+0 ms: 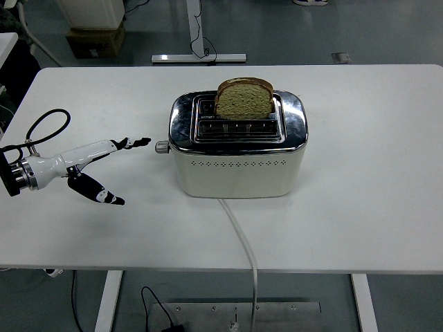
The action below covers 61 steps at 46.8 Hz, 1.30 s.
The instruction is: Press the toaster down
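Toaster (237, 151) sits mid-table (374, 173), cream body w/ chrome top, two slots. Bread (244, 97) stands upright in the far slot, sticking up well above the top. Near slot looks empty. Lever (162, 146) is a small knob on the toaster's left end, up near the chrome edge. White cord (241, 238) runs from the toaster's near side to the table's near edge and drops off. Left hand (97, 162) is in from the left edge, fingers straight and spread apart, holding nothing; fingertips (142, 142) point at the lever, just beside it, not touching. Thumb angles down toward the near edge. Black cable loop (44, 126) behind the wrist.
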Motion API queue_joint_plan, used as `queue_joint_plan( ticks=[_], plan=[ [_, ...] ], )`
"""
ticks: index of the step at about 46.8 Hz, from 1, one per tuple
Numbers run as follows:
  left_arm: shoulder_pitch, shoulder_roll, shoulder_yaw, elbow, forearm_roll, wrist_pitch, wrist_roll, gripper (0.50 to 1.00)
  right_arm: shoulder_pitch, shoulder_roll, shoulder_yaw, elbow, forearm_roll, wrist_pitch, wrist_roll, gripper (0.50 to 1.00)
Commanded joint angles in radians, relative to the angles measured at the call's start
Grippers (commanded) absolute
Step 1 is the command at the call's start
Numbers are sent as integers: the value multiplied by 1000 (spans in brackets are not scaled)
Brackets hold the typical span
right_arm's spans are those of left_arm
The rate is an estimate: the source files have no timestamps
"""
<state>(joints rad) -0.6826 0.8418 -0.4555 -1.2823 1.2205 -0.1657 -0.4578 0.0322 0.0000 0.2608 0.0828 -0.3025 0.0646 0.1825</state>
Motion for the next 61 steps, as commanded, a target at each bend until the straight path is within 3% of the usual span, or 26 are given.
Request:
queue_joint_plan(
  ticks=[1, 61],
  plan=[
    [0, -7, 0, 0, -1, 0, 2, 1000, 0, 0, 0, 0, 0, 0, 0, 998],
    [15, -67, 1, 11, 39, 2, -1, 1000, 0, 0, 0, 0, -1, 0, 0, 998]
  ],
)
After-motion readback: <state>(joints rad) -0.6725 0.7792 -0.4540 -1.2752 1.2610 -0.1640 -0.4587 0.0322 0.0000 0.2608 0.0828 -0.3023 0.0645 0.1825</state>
